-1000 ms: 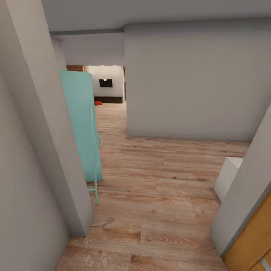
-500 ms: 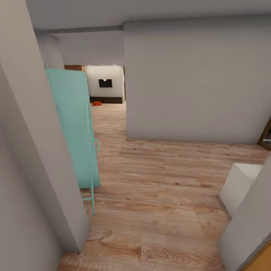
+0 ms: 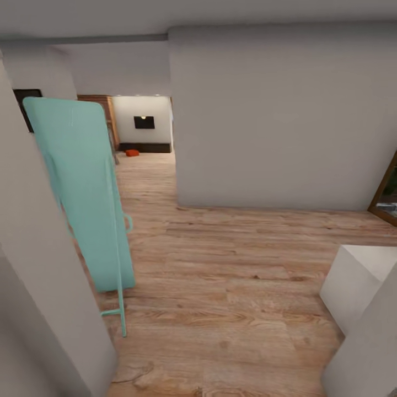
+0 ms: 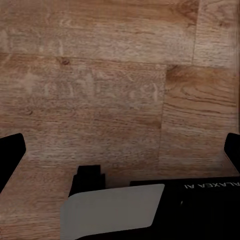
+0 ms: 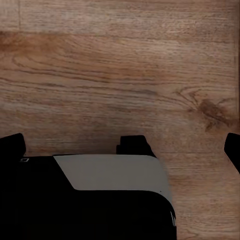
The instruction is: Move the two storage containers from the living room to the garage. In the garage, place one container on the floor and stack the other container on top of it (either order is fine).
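One orange-red container point(image 3: 132, 153) sits far off at about 11 o'clock in the head view, small on the plank floor point(image 3: 231, 286) of the living room point(image 3: 142, 124), just in front of a low dark cabinet point(image 3: 146, 147) under a black TV point(image 3: 144, 122). Nearer, at 9 o'clock, a teal panel point(image 3: 82, 193) on a thin frame leans beside a grey wall point(image 3: 33, 264). A grey wall block point(image 3: 275, 116) fills 12 to 2 o'clock. A white box point(image 3: 353, 281) stands at 4 o'clock.

The left gripper point(image 4: 120, 155) hangs over bare planks, fingertips wide apart, holding nothing. The right gripper point(image 5: 120, 150) likewise: spread wide, empty, above wood.
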Controlling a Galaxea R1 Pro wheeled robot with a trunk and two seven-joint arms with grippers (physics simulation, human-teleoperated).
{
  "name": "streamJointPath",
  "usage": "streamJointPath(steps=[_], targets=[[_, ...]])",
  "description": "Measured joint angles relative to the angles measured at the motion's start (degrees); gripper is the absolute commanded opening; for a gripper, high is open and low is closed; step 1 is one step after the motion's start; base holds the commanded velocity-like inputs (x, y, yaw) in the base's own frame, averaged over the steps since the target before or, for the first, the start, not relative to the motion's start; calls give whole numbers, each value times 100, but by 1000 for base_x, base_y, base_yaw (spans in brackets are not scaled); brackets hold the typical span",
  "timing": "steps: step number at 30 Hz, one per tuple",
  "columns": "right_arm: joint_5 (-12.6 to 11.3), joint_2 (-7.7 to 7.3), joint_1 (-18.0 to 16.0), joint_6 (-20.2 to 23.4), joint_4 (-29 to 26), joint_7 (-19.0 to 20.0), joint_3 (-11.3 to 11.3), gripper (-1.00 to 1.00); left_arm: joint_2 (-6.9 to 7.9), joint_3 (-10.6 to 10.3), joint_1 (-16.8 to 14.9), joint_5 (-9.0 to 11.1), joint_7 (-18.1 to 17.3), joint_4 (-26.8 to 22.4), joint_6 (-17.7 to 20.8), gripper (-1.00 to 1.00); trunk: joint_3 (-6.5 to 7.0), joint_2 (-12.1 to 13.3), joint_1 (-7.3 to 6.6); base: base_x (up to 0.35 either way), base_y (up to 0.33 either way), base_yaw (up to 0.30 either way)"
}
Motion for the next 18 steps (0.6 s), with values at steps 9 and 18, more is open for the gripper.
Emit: streamJointPath(steps=[9, 18], targets=[[1, 0, -3, 1, 0, 0, 0, 100, 0, 0, 0, 0, 2, -4, -2, 100, 7, 0, 0, 322, 0, -172], [1, -2, 2, 2, 0, 0, 0, 100, 0, 0, 1, 0, 8, -3, 1, 100, 7, 0, 0, 322, 0, -7]])
